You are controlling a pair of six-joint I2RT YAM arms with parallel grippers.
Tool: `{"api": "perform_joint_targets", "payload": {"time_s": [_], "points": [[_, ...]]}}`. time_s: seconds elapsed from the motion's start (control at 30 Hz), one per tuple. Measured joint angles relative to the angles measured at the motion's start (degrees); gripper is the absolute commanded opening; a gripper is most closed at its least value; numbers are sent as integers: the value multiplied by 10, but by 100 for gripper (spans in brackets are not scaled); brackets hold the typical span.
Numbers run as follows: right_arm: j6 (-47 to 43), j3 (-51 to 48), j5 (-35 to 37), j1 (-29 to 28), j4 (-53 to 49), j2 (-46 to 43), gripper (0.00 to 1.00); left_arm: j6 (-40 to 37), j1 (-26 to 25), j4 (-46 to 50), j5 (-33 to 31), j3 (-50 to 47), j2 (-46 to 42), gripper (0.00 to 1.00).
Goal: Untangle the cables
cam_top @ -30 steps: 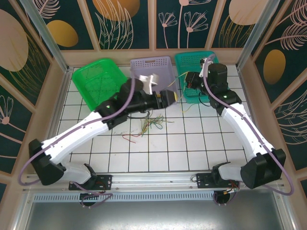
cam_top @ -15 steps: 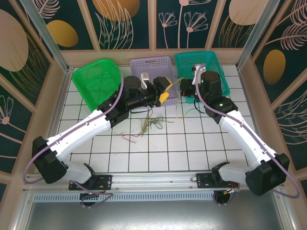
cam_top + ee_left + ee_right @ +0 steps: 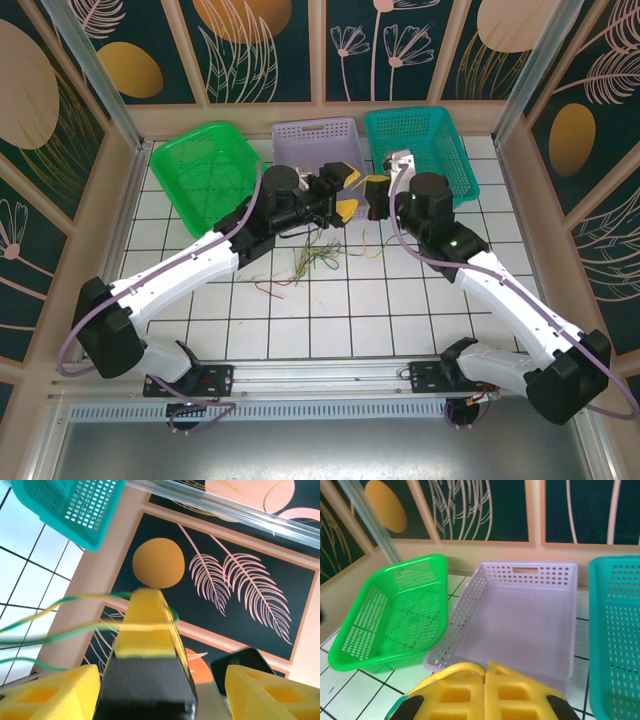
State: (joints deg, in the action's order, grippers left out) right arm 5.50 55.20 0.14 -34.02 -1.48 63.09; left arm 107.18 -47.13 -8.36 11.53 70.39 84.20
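Arms aloft, right fingers just beyond left

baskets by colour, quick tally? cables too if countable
green basket: 1
lavender basket: 1
teal basket: 1
cables: tangled, strands too thin to count
Total baskets: 3
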Motion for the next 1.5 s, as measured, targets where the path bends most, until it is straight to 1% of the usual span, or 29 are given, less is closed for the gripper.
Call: {"api": "perform_joint_targets", "payload": {"time_s": [0.07, 0.13, 0.3, 0.33, 0.4, 0.47, 0.5, 0.53, 0.83, 0.87, 0.9, 0.93, 0.97, 1.0, 1.03, 1.07, 1.13, 1.23, 1.33, 1.5], "points": [[-7, -6, 3, -9, 2, -3, 0, 1, 3, -2, 2, 0, 14, 66], [-12, -10, 5, -15, 3, -7, 0, 3, 7, -2, 2, 0, 22, 63], [-25, -17, 16, -32, 4, -16, 0, 1, 28, 0, -3, -3, 24, 48], [-27, -18, 17, -36, 4, -17, 0, -4, 33, 1, -4, -3, 24, 43], [-32, -21, 19, -44, 4, -18, 0, -11, 40, 3, -5, -3, 24, 30], [-37, -24, 22, -52, 4, -19, 0, -22, 46, 8, -5, -3, 24, 12], [-37, -24, 24, -56, 4, -19, 0, -24, 47, 10, -5, -3, 24, 5], [-38, -25, 26, -59, 3, -19, 0, -28, 49, 11, -5, -3, 24, 0], [-42, -26, 27, -62, 3, -19, 0, -75, 58, 25, 3, 15, 27, 0], [-43, -26, 25, -62, 4, -19, 7, -81, 60, 28, 5, 19, 27, 0], [-44, -26, 22, -62, 4, -19, 21, -85, 61, 30, 7, 21, 27, 0], [-42, -26, 14, -60, 4, -20, 39, -88, 62, 31, 11, 23, 27, 0], [-41, -26, 6, -56, 1, -21, 54, -91, 63, 31, 13, 24, 27, 0], [-40, -27, -3, -52, -2, -23, 63, -92, 66, 31, 15, 25, 27, 0], [-36, -33, -16, -45, -3, -29, 69, -93, 68, 30, 16, 27, 27, 0], [-33, -40, -28, -38, -2, -37, 73, -94, 69, 30, 17, 29, 27, 0], [-20, -58, -50, -24, 0, -54, 75, -95, 72, 30, 20, 31, 27, 0], [-5, -73, -78, -17, 5, -59, 76, -95, 72, 30, 26, 33, 27, 0], [10, -85, -93, -17, 37, -48, 75, -94, 72, 26, 31, 33, 30, 0], [38, -93, -93, -17, 106, -8, 74, -92, 72, 24, 37, 37, 38, 0]]}}
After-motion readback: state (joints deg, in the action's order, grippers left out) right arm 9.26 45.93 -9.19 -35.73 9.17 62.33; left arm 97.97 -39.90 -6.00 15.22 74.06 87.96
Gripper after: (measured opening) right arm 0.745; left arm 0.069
